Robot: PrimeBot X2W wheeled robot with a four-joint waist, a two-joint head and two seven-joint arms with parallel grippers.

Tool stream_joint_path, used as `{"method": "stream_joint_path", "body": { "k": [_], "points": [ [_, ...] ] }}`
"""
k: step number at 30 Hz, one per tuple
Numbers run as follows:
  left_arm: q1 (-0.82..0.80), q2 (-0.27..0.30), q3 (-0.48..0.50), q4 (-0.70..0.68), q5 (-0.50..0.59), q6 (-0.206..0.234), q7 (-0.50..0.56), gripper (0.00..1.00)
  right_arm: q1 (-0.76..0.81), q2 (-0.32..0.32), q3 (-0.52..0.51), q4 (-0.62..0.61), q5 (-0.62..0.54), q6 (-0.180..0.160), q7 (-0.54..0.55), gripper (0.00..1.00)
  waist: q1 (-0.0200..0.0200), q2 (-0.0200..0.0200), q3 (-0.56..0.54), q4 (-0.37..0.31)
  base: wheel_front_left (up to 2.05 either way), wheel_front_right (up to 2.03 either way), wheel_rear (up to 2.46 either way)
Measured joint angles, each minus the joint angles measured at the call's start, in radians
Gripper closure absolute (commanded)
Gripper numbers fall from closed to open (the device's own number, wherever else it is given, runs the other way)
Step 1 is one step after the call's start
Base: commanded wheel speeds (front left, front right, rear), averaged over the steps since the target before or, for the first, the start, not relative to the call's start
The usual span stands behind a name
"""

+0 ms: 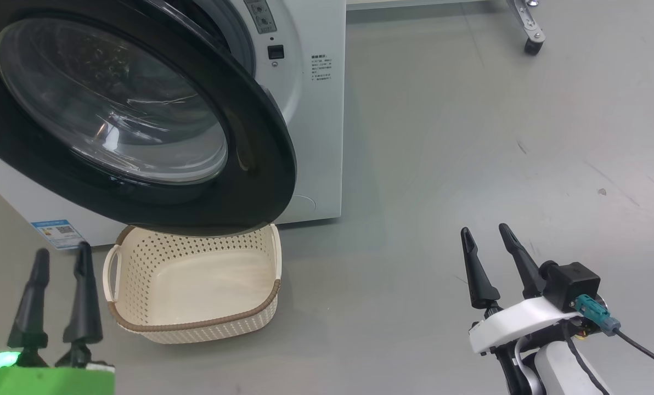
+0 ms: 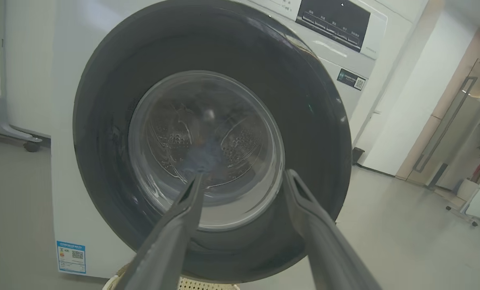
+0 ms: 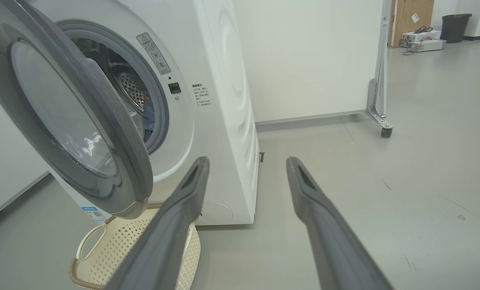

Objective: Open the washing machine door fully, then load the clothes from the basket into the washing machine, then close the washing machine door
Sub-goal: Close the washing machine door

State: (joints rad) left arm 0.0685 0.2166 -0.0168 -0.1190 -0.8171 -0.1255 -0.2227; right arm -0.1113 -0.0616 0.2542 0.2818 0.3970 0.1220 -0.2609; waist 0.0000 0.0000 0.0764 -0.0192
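Machine (image 1: pixel 310 137) upper left, door (image 1: pixel 261 164) ajar, its lower rim over the basket (image 1: pixel 212 326) on the floor. Blue clothes (image 3: pixel 148 114) lie inside the drum. Left gripper (image 1: pixel 62 249), fingers spread and holding nothing, is just left of the basket. Right gripper (image 1: pixel 484 228), likewise spread, is well apart to the right.

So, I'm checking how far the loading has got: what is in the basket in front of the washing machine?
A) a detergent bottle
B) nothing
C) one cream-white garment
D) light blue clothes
B: the head view looks down into the basket and shows its bare cream floor, with no fabric inside.
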Motion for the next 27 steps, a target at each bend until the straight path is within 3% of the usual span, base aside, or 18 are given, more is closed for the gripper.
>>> {"method": "stream_joint_path", "body": {
  "k": [3, 13, 20, 27],
  "points": [
    [0.027, 0.016, -0.035, 0.050, 0.082, 0.000, -0.046, 0.00, 0.000, 0.000, -0.002, 0.000, 0.000, 0.000, 0.000, 0.00, 0.0000, 0.0000, 0.000, 0.000, 0.00, 0.00, 0.00],
    [0.047, 0.008, -0.046, 0.193, 0.294, 0.000, -0.042, 0.00, 0.000, 0.000, -0.008, 0.000, 0.000, 0.000, 0.000, 0.00, 0.0000, 0.0000, 0.001, 0.000, 0.00, 0.00, 0.00],
    [0.034, -0.056, 0.022, 0.192, 0.384, 0.033, -0.034, 0.00, 0.001, 0.000, -0.011, -0.001, -0.002, 0.000, 0.000, 0.00, 0.0000, 0.0000, 0.005, 0.000, 0.00, 0.00, 0.00],
    [0.019, -0.108, 0.038, 0.191, 0.427, 0.032, -0.034, 0.00, 0.001, 0.000, -0.011, -0.002, -0.002, 0.000, 0.000, 0.00, 0.0000, 0.0000, 0.011, -0.001, 0.00, 0.00, 0.00]
  ]
}}
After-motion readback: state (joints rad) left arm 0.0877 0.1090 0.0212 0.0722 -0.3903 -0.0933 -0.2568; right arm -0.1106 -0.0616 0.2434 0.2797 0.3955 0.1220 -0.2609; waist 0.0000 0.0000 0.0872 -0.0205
